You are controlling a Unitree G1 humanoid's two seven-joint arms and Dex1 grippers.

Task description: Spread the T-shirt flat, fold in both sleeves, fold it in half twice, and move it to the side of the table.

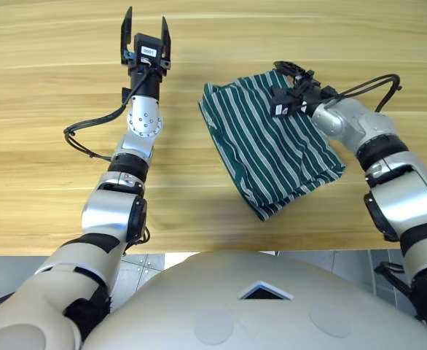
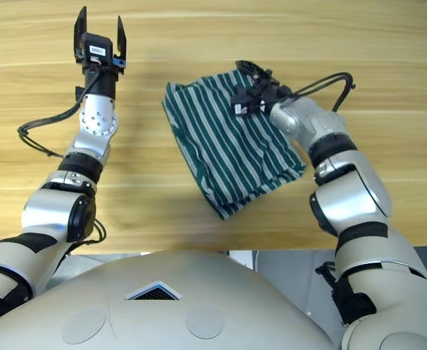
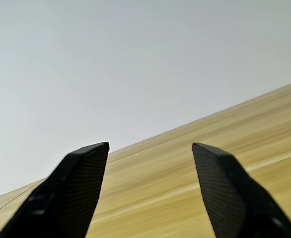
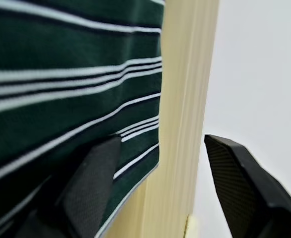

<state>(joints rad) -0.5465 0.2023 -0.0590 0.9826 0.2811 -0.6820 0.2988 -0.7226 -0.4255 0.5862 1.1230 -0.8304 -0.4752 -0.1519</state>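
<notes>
While the left gripper (image 1: 147, 16) hangs with fingers spread wide over the table (image 1: 46, 153), well to the left, the folded green T-shirt (image 1: 272, 149) lies right of the table's middle, its long axis and white stripes slanting from the far edge toward the near right. The right gripper (image 1: 292, 73) sits at the shirt's far right corner, fingers parted, one over the cloth and one past its edge. A small white label (image 1: 149, 52) on the left gripper carries print too small to read.

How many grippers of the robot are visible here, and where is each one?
2. The left gripper, open, is over the light wooden table, to the left of the folded green white-striped T-shirt. The right gripper, open, is at the T-shirt's far right corner.
</notes>
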